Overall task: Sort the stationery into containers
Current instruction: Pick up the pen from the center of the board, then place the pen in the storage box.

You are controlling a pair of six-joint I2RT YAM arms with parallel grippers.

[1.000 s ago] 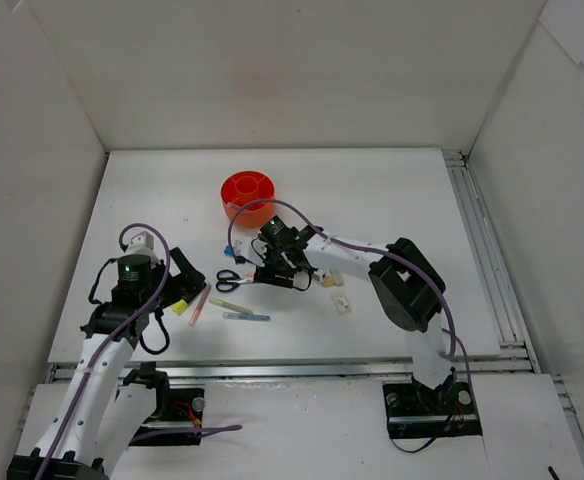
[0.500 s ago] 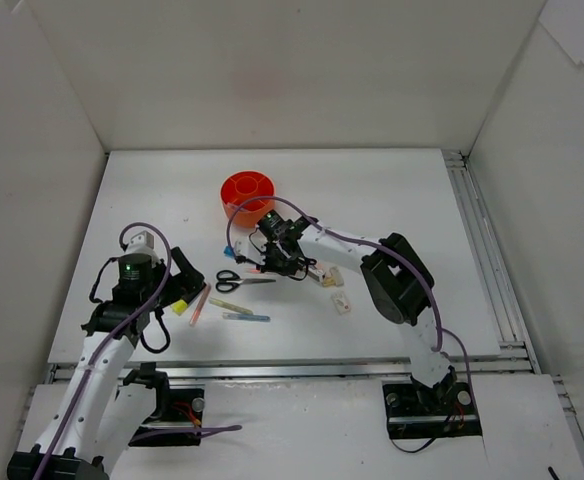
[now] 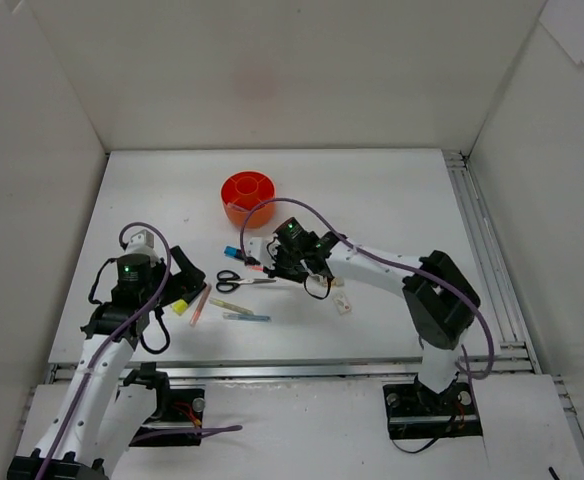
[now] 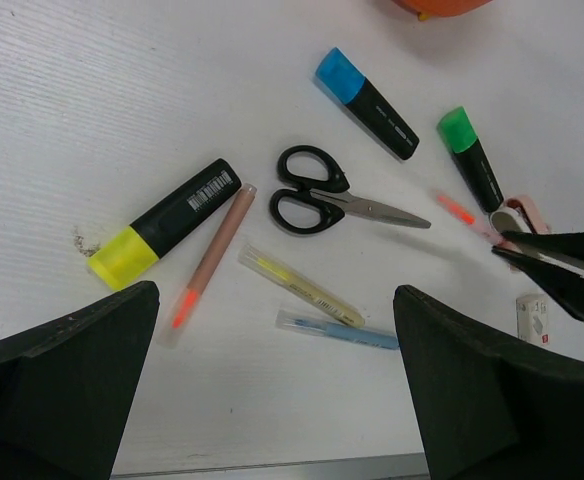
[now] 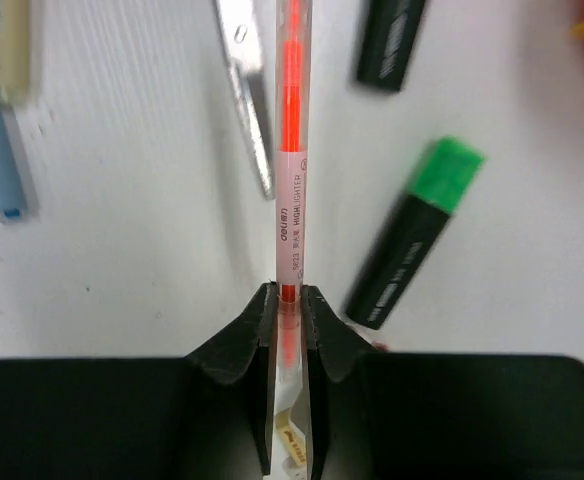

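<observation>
My right gripper (image 5: 290,300) is shut on a thin pink pen (image 5: 292,150), held by its near end just above the table; from the top view this gripper (image 3: 275,266) is right of the black-handled scissors (image 3: 240,282). A green highlighter (image 5: 412,235) lies beside the held pen. A blue highlighter (image 4: 367,100), a yellow highlighter (image 4: 162,225), an orange pen (image 4: 210,260), a yellow pen (image 4: 300,285) and a blue pen (image 4: 337,330) lie on the table. My left gripper (image 4: 277,400) hangs open over the near pens, holding nothing. The orange container (image 3: 247,195) stands behind.
Two small erasers (image 3: 342,303) lie right of the right gripper, one also showing in the left wrist view (image 4: 534,315). White walls enclose the table on three sides. A metal rail (image 3: 482,250) runs along the right edge.
My right gripper has closed on the pink pen and shifted slightly up and to the right, its elbow swinging right. The left arm has not moved.
</observation>
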